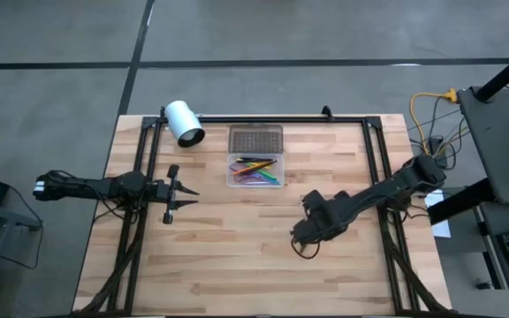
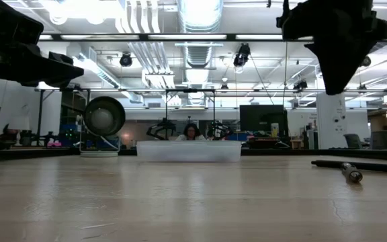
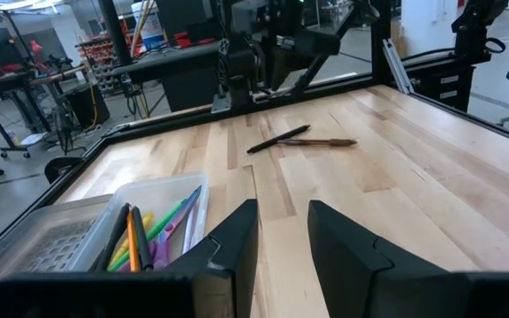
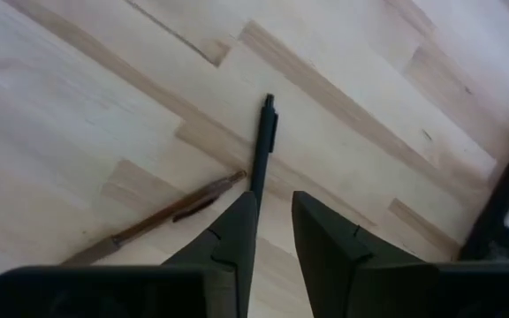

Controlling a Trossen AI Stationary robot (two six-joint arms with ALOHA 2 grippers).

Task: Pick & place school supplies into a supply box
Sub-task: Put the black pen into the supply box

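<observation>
High view. The supply box (image 1: 255, 170) sits at 12 o'clock from the table centre, its lid (image 1: 255, 140) lying open on the far side. Several coloured pens (image 1: 254, 168) already lie inside. The right gripper (image 1: 310, 231) hangs at about 4 o'clock from the box, well apart from it, with thin items just beneath it. The left gripper (image 1: 184, 194) waits at 8 o'clock from the box. A white cylinder (image 1: 184, 122) lies at 10 o'clock.

Low view. The box (image 2: 189, 150) stands far back on the table. One dark pen (image 2: 338, 165) lies on the table at the right, below a raised arm.

Left wrist view. The left gripper (image 3: 281, 231) has its fingers parted with nothing between them. The box (image 3: 140, 221) with its pens lies near. A black pen (image 3: 278, 139) and a brown pencil (image 3: 316, 142) lie touching, farther off.

Right wrist view. The right gripper (image 4: 274, 231) is parted and empty, directly above the black pen (image 4: 262, 150). The brown pencil (image 4: 162, 216) touches the pen near the fingertips.

Step in hand: approach to pick the black pen. Judged next move: lower so the fingers straddle the pen alone, close, lift, then carry toward 11 o'clock to the box.
</observation>
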